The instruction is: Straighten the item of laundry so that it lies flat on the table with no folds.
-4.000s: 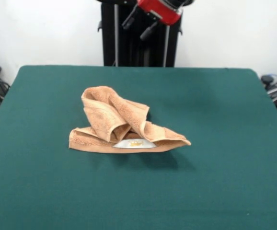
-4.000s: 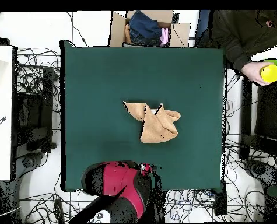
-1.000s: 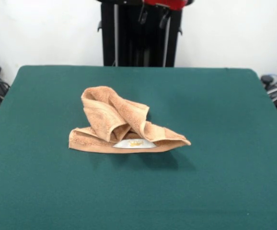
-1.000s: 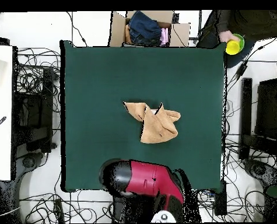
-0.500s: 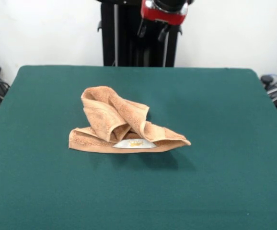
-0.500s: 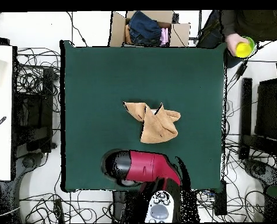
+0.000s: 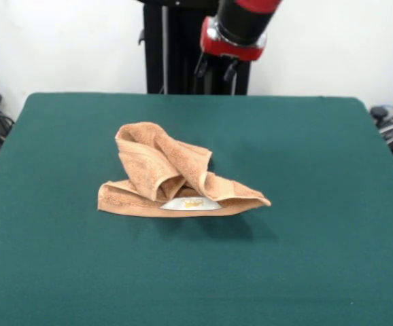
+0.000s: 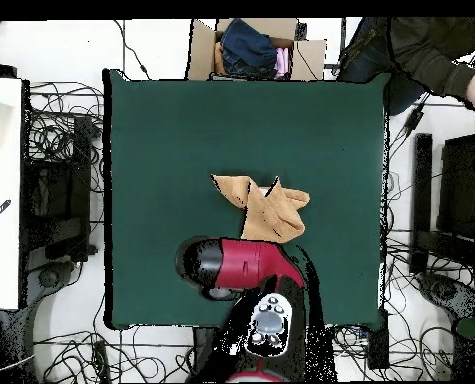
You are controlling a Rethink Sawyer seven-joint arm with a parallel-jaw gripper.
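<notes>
The orange-tan towel [image 7: 161, 175] lies crumpled and folded over itself at the middle of the dark green table [image 7: 319, 149], its white label [image 7: 191, 203] showing at the near edge. It also shows in the overhead view [image 8: 266, 208] on the table [image 8: 171, 130]. My gripper [image 7: 215, 68] hangs above the table's far edge, behind and right of the towel, empty, with two dark fingers [image 7: 200, 66] apart. In the overhead view the red arm [image 8: 243, 266] covers the gripper, just below the towel.
The black pedestal [image 7: 176, 47] stands behind the table. A cardboard box of clothes [image 8: 256, 45] sits past the table's top edge. A person's sleeve [image 8: 426, 45] shows at the top right. Cables lie on the floor around the table.
The arm has come down and forward from the pedestal towards the towel. The towel has not moved. The person's hand with the yellow thing has drawn off to the right.
</notes>
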